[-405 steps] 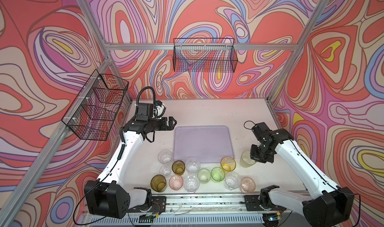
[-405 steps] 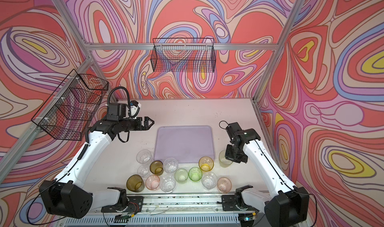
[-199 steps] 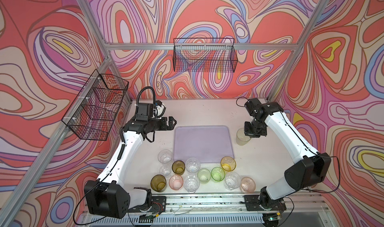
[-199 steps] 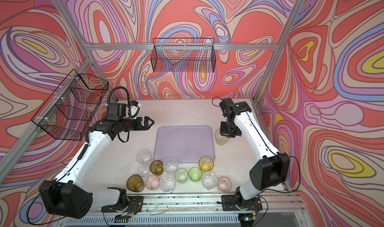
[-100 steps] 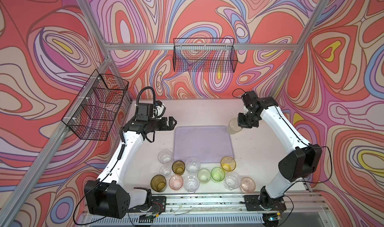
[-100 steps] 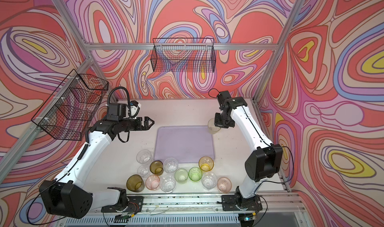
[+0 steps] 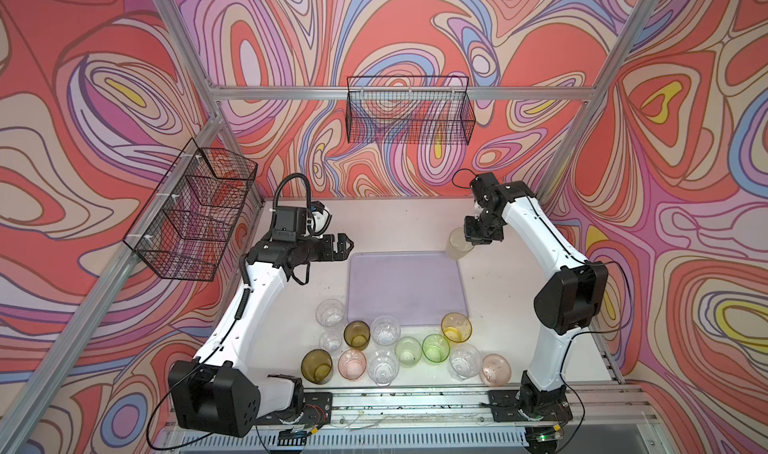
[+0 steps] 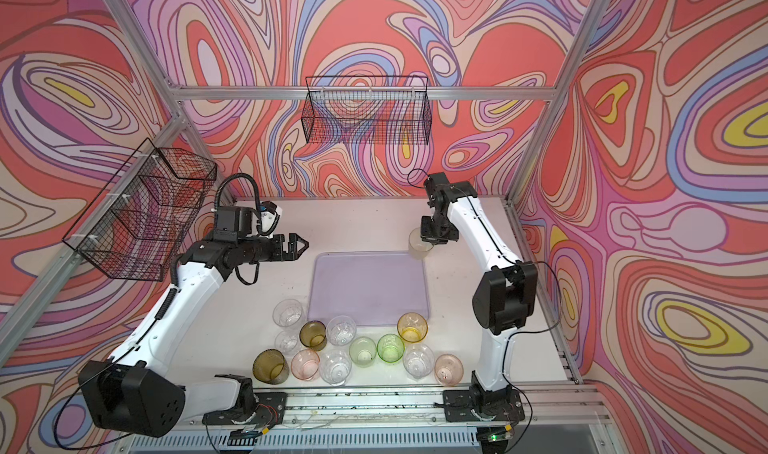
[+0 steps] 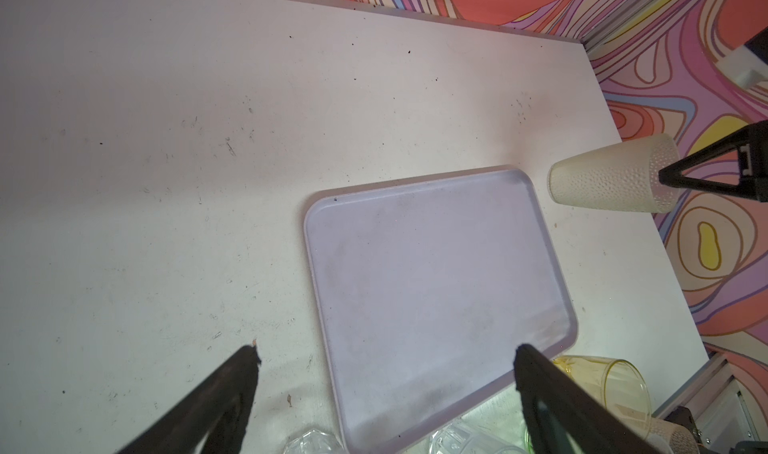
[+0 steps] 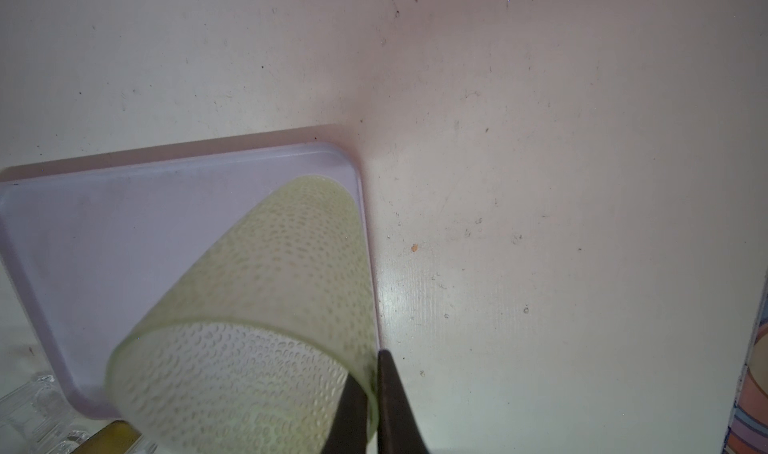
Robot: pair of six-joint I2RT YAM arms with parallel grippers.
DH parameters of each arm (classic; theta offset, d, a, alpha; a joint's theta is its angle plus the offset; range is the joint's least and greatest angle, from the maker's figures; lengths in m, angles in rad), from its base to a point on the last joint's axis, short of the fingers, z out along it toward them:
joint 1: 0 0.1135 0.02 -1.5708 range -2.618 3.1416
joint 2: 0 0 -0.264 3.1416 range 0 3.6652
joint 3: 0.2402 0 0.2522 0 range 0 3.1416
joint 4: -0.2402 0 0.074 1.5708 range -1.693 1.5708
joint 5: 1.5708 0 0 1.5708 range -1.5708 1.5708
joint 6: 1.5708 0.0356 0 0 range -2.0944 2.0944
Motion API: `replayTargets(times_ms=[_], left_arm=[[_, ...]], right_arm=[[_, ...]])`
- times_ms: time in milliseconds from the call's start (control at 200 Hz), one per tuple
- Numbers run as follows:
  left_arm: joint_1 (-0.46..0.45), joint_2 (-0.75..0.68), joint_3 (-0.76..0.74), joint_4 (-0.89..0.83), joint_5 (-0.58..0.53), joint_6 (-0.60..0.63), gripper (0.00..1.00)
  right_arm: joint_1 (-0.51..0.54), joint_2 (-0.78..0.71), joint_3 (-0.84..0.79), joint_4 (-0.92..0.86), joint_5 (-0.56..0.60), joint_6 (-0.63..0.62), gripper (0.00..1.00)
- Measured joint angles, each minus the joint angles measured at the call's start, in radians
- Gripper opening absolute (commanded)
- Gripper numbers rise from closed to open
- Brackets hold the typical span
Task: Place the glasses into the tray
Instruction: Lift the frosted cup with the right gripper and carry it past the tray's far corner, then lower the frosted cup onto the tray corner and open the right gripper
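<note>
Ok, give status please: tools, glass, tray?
Right tool shut on tall pale glass, at tray far right corner. Left tool open, holding nothing. Tray bare; nothing in the way.

The walls [image 7: 83, 98] are covered in big swirls of red, pink, purple, blue and yellow. Metal bars [image 7: 291, 93] run along the corners. A black wire back basket [image 7: 409, 115] hangs on the far wall, and a side basket [image 7: 191, 219] hangs on the left. The white bench [image 7: 395, 223] has tiny dark specks.
</note>
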Motion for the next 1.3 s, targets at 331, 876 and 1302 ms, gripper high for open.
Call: replayTargets(times_ms=[331, 876, 1302], left_arm=[[0.0, 0.0, 0.0, 0.0, 0.003, 0.0, 0.99], [0.0, 0.0, 0.0, 0.0, 0.014, 0.0, 0.99], [0.0, 0.0, 0.0, 0.0, 0.018, 0.0, 0.99]], right_arm=[[0.0, 0.095, 0.056, -0.041, -0.016, -0.037, 0.0], [0.0, 0.206, 0.143, -0.047, -0.034, -0.047, 0.0], [0.0, 0.25, 0.163, -0.046, -0.034, -0.047, 0.03]])
